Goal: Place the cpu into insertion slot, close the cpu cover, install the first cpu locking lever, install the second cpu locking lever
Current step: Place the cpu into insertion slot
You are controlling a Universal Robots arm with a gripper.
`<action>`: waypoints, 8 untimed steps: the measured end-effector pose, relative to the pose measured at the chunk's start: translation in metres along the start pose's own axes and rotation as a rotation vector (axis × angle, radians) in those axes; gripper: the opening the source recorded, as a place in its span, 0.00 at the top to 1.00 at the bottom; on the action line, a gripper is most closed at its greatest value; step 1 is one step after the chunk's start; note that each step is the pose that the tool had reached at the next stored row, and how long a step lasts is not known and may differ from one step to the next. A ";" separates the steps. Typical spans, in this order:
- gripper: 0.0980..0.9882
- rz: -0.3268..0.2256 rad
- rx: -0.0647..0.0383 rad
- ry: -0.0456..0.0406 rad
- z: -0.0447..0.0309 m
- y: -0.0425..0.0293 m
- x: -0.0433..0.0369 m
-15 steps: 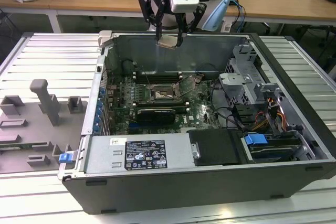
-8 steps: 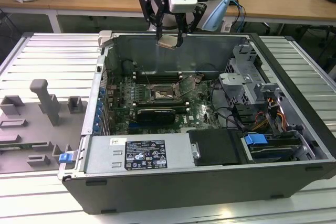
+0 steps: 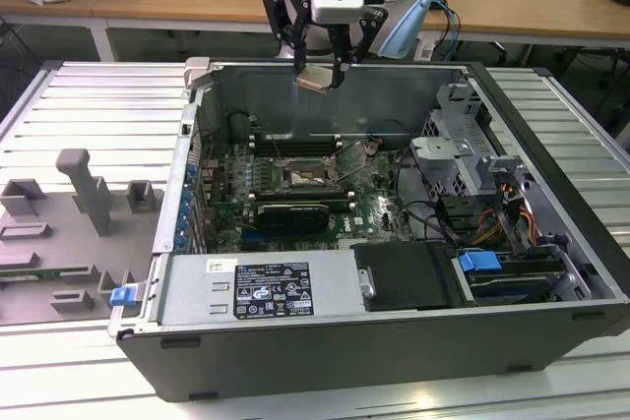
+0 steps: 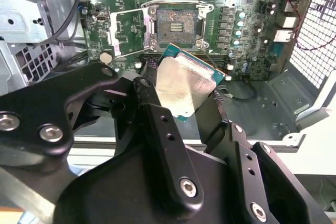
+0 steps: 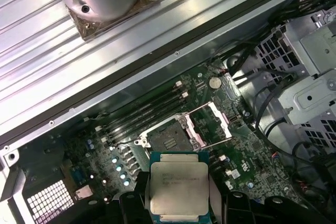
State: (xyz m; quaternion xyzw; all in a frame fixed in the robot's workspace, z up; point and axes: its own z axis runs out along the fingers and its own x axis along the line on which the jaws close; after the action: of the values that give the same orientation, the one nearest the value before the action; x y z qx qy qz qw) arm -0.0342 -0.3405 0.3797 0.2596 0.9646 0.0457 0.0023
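"Where was the chip?"

"The chip (image 4: 184,87) was up in the air, pinched between the fingers of the gripper (image 3: 320,73). It was flat and square with a pale shiny top, and it was tilted."

"And the slot?"

"The slot (image 5: 167,139) sat in the green board (image 5: 239,153). It was square, dark in the middle, with nothing in it."

"The cover?"

"The cover (image 5: 210,124) was a thin shiny frame, flipped open just beside the slot."

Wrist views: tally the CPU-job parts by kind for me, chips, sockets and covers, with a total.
cpu: 1, held in the gripper
insertion slot: 1, empty
cpu cover: 1, open
Total: 3
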 end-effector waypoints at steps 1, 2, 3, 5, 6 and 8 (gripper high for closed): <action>0.51 0.004 0.000 -0.0004 0.0000 0.0000 0.0000; 0.51 0.010 0.000 -0.0009 0.0000 0.0000 0.0000; 0.51 0.014 0.000 -0.0012 0.0000 0.0000 0.0000; 0.51 0.033 -0.001 -0.0030 0.0000 0.0000 0.0000; 0.51 0.040 -0.001 -0.0036 0.0000 0.0000 0.0000; 0.51 0.055 -0.001 -0.0050 0.0000 0.0000 0.0000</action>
State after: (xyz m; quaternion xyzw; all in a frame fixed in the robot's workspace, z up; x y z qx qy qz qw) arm -0.0342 -0.3406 0.3797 0.2863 0.9570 0.0455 0.0035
